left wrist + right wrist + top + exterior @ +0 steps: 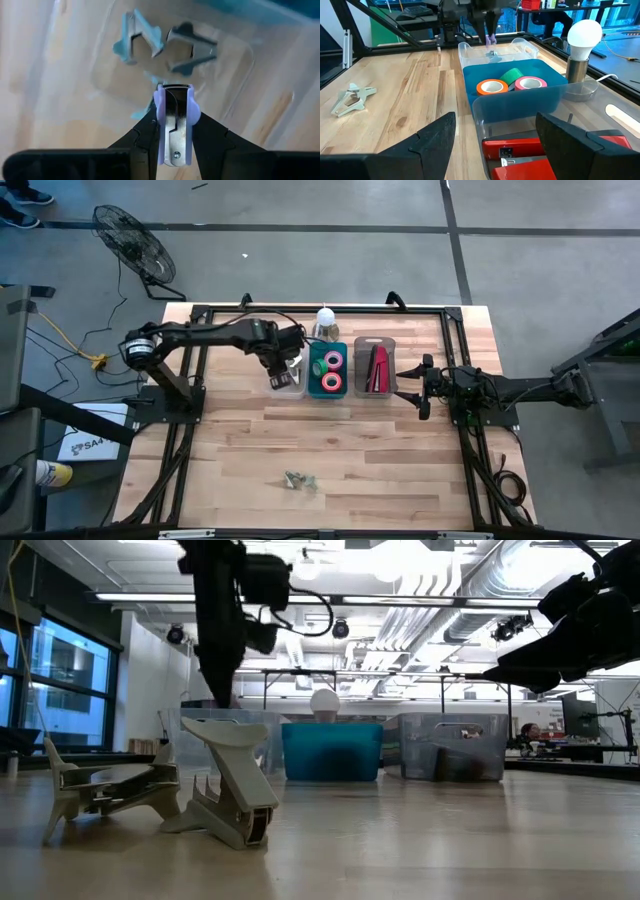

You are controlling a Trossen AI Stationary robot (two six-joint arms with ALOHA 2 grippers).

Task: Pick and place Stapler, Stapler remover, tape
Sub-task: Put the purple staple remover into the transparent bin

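Observation:
My left gripper (175, 117) hangs over the left clear bin (290, 388), pointing down, shut on a lavender staple remover (175, 107). Three blue staple removers (165, 42) lie on that bin's floor. The teal bin (520, 107) holds orange, green and pink tape rolls (512, 82). The red stapler (377, 368) lies in the right clear bin. Two pale staple removers (298, 479) rest on the wood near the front edge. My right gripper (422, 385) waits open, right of the stapler bin. My left gripper pinches the lavender staple remover by its two plastic sides (161, 107) between its two fingers (147, 132). The fingers come from above and point down. The remover is lifted clear above the bin, its metal claws facing the bin floor.
A white lamp bulb on a metal base (581, 50) stands behind the teal bin. The three bins sit side by side at the table's far middle. Bare wood (380, 460) stretches between the bins and the front edge.

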